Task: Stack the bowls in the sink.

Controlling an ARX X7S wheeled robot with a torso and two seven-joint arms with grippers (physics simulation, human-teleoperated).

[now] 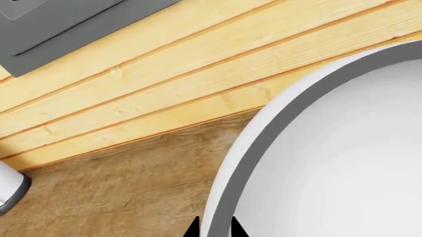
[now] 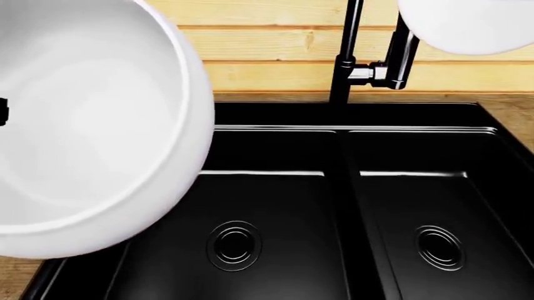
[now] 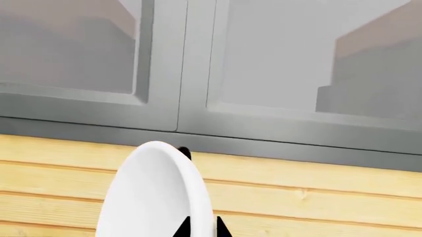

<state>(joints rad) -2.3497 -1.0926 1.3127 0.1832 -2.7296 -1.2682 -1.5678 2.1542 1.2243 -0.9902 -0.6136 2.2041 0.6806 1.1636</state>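
Note:
The large white bowl hangs tilted in the air above the left basin of the black sink, with its opening facing the head camera. My left gripper is shut on its rim, one fingertip on each side of the wall. The small white bowl is held high at the right, beside the black faucet. My right gripper is shut on its rim, and the small bowl shows edge-on there. Both basins hold only their round drains.
A light wooden plank wall rises behind the sink, with grey cabinet doors above it. Wooden countertop lies around the sink. A white and grey cylinder pokes in at the edge of the left wrist view.

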